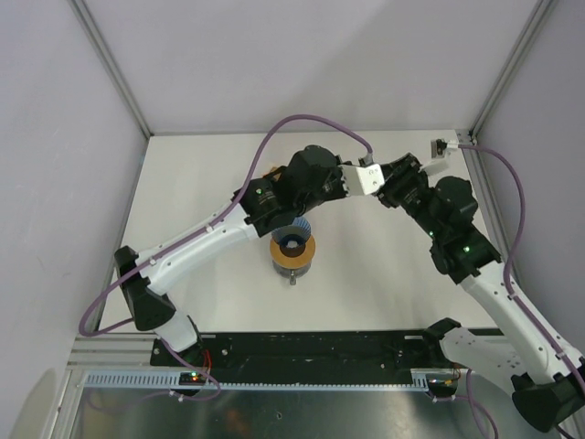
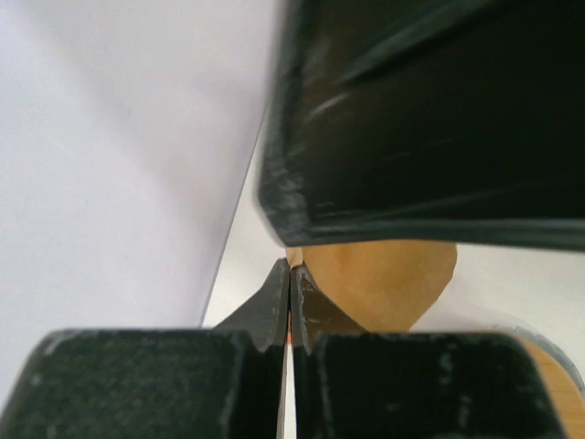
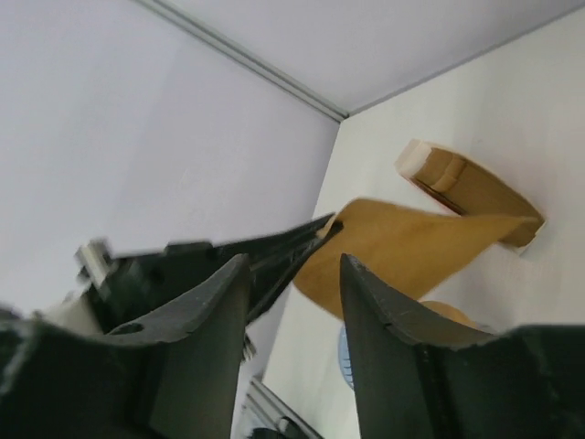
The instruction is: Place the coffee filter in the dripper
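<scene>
Above table centre, left gripper (image 2: pixel 291 279), the nearer, fingers pressed together on the filter's edge; right gripper (image 3: pixel 292 265) spread, empty; dripper (image 1: pixel 309 251) upright, at 7 o'clock of the pinch; filter (image 3: pixel 402 247) aloft, fanning from the pinch.

Table (image 1: pixel 366 274): white, matte.
Walls (image 1: pixel 55 137): pale lilac, plain.
Packet (image 3: pixel 475 187): orange-brown, white-tipped, lying on the table.

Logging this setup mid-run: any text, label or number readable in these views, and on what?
None can be read.
White block where the wrists meet: a small dark mark, too small to read.
Coffee filter, dripper, orange-brown packet: no print visible.
</scene>
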Controlling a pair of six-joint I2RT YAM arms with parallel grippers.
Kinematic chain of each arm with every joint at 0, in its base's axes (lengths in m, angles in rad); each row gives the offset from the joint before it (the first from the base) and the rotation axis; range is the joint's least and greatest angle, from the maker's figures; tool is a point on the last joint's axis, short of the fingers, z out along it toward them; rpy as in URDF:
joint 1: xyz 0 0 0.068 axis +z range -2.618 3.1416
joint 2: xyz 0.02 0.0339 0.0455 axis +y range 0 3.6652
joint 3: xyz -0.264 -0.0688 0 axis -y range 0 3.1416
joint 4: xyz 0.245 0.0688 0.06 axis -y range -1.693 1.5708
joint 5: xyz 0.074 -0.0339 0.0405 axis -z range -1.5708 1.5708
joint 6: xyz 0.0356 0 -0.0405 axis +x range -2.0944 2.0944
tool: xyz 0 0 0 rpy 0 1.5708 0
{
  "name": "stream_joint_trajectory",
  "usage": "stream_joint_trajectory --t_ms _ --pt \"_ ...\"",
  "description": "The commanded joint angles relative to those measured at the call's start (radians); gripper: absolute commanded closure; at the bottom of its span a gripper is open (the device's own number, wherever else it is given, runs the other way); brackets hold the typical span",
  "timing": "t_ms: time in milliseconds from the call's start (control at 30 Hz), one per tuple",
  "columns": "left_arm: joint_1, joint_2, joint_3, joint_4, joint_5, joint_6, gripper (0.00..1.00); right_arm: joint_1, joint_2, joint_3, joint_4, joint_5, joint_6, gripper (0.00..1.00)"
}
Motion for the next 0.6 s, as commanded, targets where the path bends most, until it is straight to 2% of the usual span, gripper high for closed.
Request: stream_joint_trajectory --t_ms 0,100,167,233,300,367,433,567 --pt "0.071 -0.048 0.003 0.019 0.030 -0.103 1.00 -0.002 -0.070 0.007 0.008 -0.082 -0.268 0.47" --pt "0.115 -0.098 -0.014 0.015 0.109 -0.138 1.00 -0.001 -0.116 0.008 0.052 -0.204 -0.501 0.36" --pt "0.127 -0.138 -0.032 -0.001 0.160 -0.156 1.00 0.006 -0.145 0.007 0.067 -0.342 -0.712 0.28" --pt "0.135 -0.166 -0.037 -0.040 0.216 -0.180 1.00 0.036 -0.174 0.007 0.025 -0.496 -0.966 0.24" --pt "0.140 -0.192 -0.041 -0.086 0.277 -0.209 1.00 0.089 -0.202 0.007 -0.056 -0.558 -1.248 0.22" --pt "0.141 -0.213 -0.047 -0.131 0.331 -0.237 1.00 0.156 -0.216 0.011 -0.128 -0.563 -1.511 0.20" --pt "0.142 -0.236 -0.053 -0.176 0.376 -0.260 1.00 0.218 -0.203 0.034 -0.198 -0.541 -1.670 0.20" --pt "0.140 -0.275 -0.071 -0.233 0.417 -0.279 1.00 0.332 -0.110 0.145 -0.340 -0.419 -1.840 0.27"
